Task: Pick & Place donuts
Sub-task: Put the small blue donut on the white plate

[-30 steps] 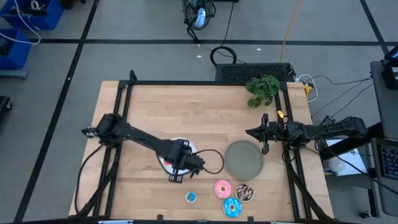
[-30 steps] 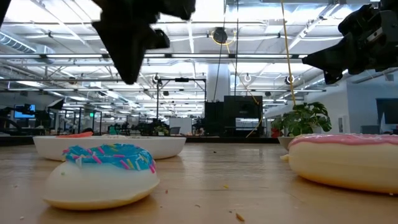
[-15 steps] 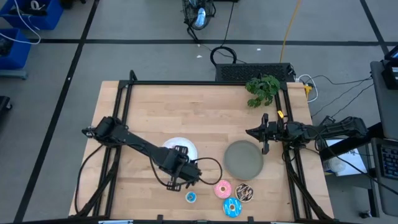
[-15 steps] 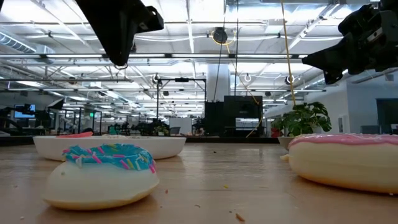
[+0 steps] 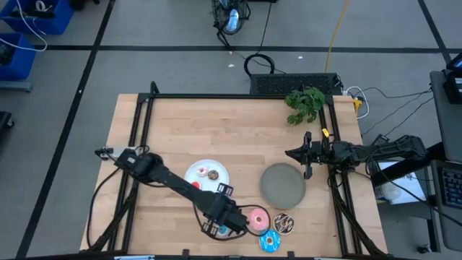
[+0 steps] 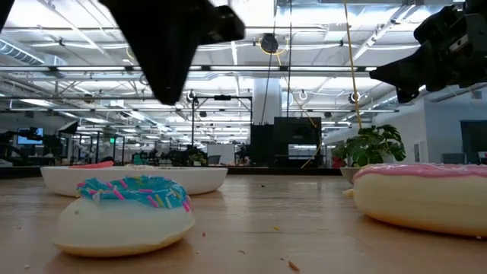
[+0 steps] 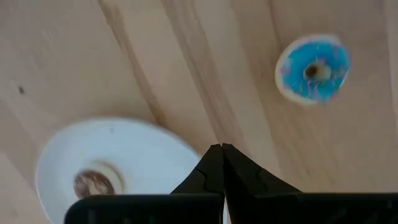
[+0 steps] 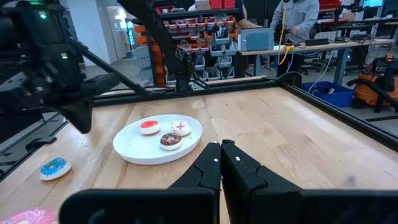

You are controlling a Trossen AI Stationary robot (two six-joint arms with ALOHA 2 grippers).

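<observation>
Two arms: one busy, one waiting
Left gripper [image 5: 232, 225]: low over the front of the table, above the small blue donut [image 5: 222, 230], fingers [image 7: 211, 169] pinched together with nothing between them
White plate [image 5: 206, 175]: left of centre on the table, holding three small donuts, a red one [image 8: 148, 126], a whitish one [image 8: 180, 127] and a brown one [image 8: 170, 140]
Small blue donut: on the bare wood at the front edge, just beside the gripper, partly hidden by it from above
Pink donut [image 5: 258, 219]: on the wood right of the gripper
Large blue donut [image 5: 269, 241]: at the front edge, below the pink one
Chocolate sprinkled donut [image 5: 284, 224]: just right of the pink one
Grey plate [image 5: 282, 185]: behind those three, nothing on it
Right gripper [image 5: 306, 154]: at the right side of the table beside the grey plate, fingers [image 8: 214, 165] closed and holding nothing
</observation>
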